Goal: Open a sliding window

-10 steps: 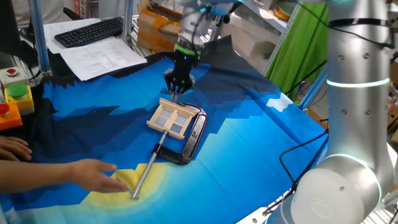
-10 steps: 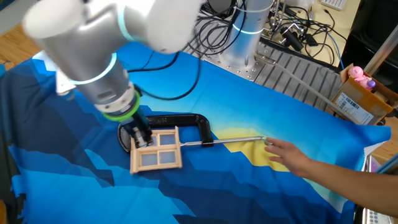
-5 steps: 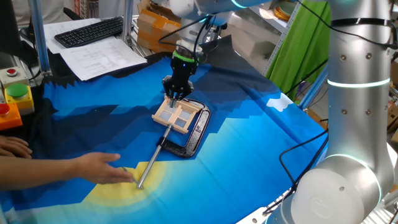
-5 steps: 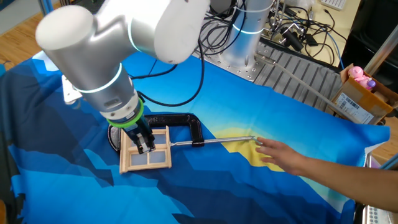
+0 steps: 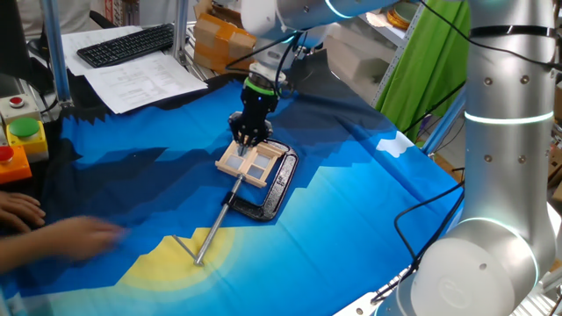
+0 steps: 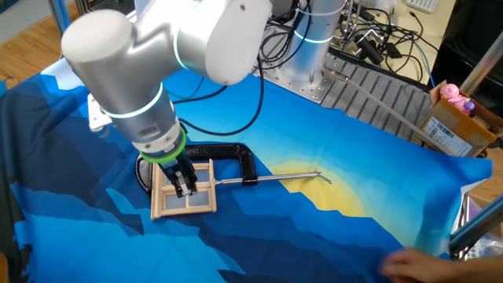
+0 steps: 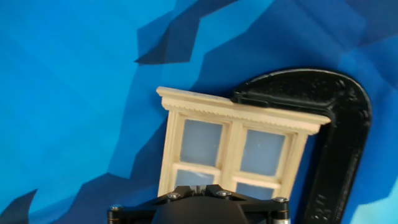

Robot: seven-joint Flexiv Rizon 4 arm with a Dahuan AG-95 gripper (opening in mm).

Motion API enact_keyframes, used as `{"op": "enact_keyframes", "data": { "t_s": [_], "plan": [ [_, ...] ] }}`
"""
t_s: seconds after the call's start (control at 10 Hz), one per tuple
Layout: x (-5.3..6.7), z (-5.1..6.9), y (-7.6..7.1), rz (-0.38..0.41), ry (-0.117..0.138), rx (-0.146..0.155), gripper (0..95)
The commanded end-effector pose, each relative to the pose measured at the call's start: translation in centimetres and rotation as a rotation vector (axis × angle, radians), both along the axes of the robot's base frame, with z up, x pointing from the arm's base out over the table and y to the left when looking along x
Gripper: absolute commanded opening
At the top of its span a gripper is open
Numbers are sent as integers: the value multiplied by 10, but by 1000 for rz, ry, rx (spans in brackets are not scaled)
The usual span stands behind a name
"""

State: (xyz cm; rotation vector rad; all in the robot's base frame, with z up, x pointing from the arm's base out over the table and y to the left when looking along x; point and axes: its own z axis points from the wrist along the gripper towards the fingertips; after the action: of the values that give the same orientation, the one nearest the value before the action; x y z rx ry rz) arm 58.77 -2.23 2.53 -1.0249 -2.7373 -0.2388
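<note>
A single robot arm presses its fingers [image 6: 185, 183] down on the sliding window [image 6: 185, 190], which lies flat just left of centre in the other fixed view on a blue-and-yellow cloth [image 5: 351, 211] covering the desk. The tips meet the wooden frame near its middle crossbar, but whether they are pinching a bar or merely resting closed against it cannot be told; in the hand view the window [image 7: 233, 149] fills the lower centre and the tips are hidden behind the black housing at the bottom edge. One black C-clamp [image 6: 228, 153] curves around the window's far edge, its one metal rod handle [image 6: 287, 178] running toward the right of the frame. The chief risk, judging from this layout, is that the whole window slides over the cloth, or the cloth bunches, instead of the sash moving in its frame, should the clamp's hold prove weak. A slip off the thin crossbar would also cost the push. One person's hand [image 5: 61, 241], blurred, sits at the lower left of one fixed view, close enough that a sudden lurch of the arm could be a hazard. Count: one window with four visible panes, one clamp, one rod, two hands.
</note>
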Motion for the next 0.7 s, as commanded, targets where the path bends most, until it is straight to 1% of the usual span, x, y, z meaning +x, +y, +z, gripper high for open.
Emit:
{"op": "enact_keyframes", "data": {
  "t_s": [0.1, 0.4, 0.7],
  "plan": [
    [-1, -4, 1, -3, -12, -2, 0],
    [0, -8, 0, 2, -20, -7, 0],
    [2, -11, -3, 5, -27, -6, 0]
  ]
}}
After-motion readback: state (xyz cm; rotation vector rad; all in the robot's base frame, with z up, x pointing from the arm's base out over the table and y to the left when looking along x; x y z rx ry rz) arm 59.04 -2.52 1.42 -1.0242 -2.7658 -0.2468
